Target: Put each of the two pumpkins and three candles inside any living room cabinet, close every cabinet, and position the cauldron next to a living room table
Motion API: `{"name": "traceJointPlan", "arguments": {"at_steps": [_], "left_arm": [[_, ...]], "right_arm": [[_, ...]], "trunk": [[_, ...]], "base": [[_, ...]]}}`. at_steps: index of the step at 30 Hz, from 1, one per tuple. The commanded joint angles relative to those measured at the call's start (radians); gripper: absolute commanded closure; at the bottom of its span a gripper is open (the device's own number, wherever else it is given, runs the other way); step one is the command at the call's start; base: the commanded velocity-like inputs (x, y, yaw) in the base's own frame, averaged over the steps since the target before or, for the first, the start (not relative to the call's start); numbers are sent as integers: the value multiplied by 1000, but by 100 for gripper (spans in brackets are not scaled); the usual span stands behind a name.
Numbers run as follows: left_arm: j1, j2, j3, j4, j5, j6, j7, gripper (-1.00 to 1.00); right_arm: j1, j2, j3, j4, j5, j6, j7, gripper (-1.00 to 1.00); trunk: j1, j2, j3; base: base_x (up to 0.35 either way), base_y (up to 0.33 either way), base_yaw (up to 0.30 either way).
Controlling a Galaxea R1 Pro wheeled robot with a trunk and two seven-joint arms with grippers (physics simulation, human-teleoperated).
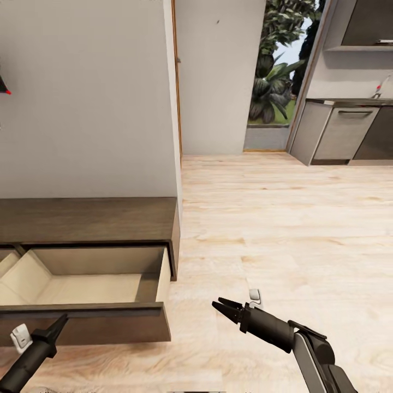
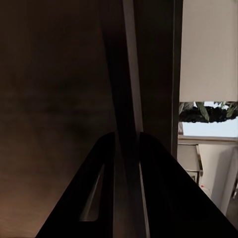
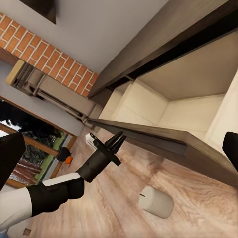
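Fingers of your left gripper [image 1: 61,319] taper to a black point, tips a little apart with the top edge of the pulled-out drawer front [image 1: 109,322] between them. In the left wrist view the two dark pads [image 2: 106,163] stand nearly together against that smooth dark brown face. The left arm reaches up from the low near corner, slim and black, a small white block on it behind the tip.

Past the front from that gripper, the drawer's box is pale, flat-walled wood and looks empty. It belongs to the cabinet [image 1: 87,221], a long low unit with a matte dark brown grained top, set against a plain light wall.

Your right gripper [image 1: 220,306] holds its black pointed fingers wide open, gripping nothing. It hovers over the light plank floor [image 1: 284,229], just beside the drawer's outer corner, forearm angled in from the low far side.

Below that gripper lies one candle [image 3: 155,202], a short cream cylinder upright on the floor, near the drawer front.
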Motion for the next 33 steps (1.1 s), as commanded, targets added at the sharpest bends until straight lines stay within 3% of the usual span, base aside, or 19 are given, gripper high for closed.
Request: {"name": "traceJointPlan", "arguments": {"at_steps": [1, 33], "left_arm": [[42, 1, 78, 35, 14, 4, 5, 100], [42, 0, 78, 36, 14, 4, 5, 100]], "right_arm": [[0, 0, -1, 0, -4, 6, 1, -100], [0, -1, -1, 2, -4, 2, 1, -100]], "trunk": [[0, 0, -1], [0, 0, -1]], "base": [[-21, 0, 0], [-12, 0, 0]]}}
